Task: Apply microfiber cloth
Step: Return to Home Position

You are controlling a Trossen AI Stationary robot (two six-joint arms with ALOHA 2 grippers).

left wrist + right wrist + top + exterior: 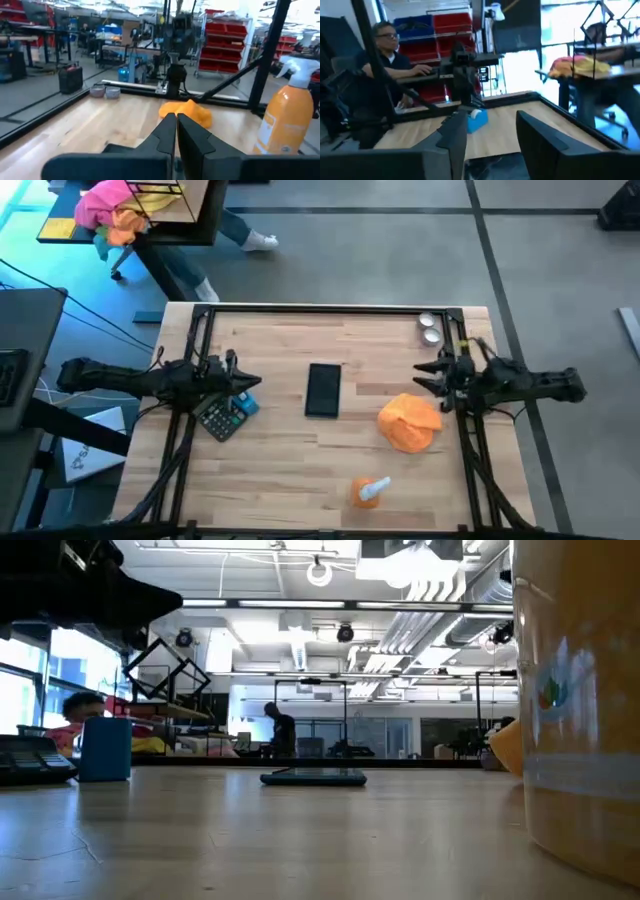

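Orange cloth [409, 423], dark phone [323, 390], pale wood table [280, 470]

One cloth [408, 423], one phone [322, 389] — two tins [432, 335].

In the high view, the phone [323, 390] lies at the middle of the worktop [280, 470]. The microfiber cloth [410, 423] sits to its right and slightly lower in the frame, apart from it and just beside the right tool [428, 377]. The spray bottle [369, 492] stands at lower centre, below the microfiber cloth. The calculator [220, 421] rests at left, just below the left tool [252, 383]. Two small tins [430, 329] stand near the upper right corner.
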